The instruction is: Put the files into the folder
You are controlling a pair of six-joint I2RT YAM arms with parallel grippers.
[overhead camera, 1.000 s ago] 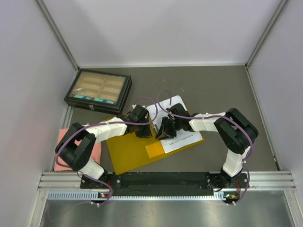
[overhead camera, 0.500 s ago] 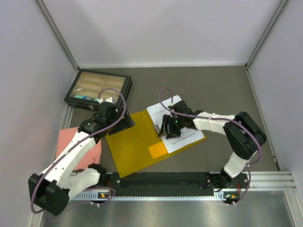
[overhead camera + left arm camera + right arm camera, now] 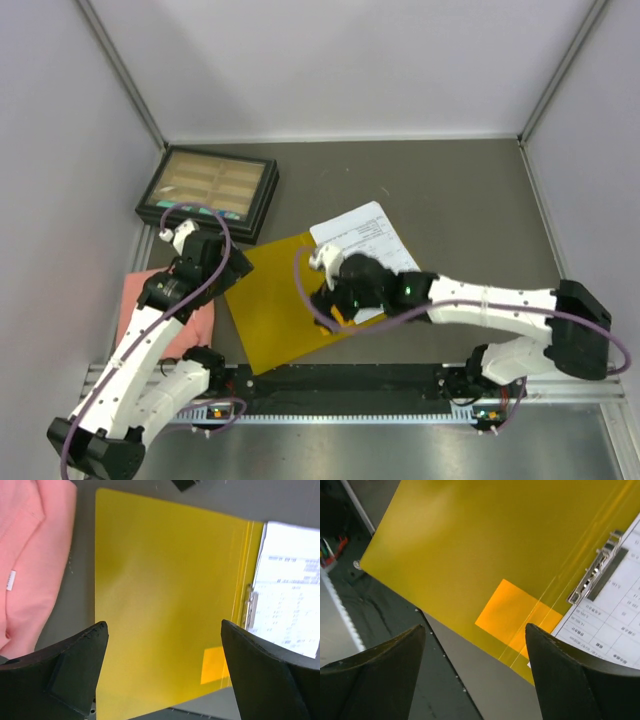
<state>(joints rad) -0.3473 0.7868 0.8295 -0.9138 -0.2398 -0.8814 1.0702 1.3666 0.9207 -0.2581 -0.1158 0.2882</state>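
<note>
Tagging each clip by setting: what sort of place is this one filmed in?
Probably a robot lab test cell, not an office: plain white panels enclose a grey table, an aluminium rail runs along its near edge, and the folder looks staged.

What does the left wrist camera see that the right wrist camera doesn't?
Only the left wrist view shows the soft pink cloth. Both wrist views show the black rail along the near edge. Both show the flat yellow plastic folder, its metal clip, its orange inner pocket and the white printed paper sheets.
</note>
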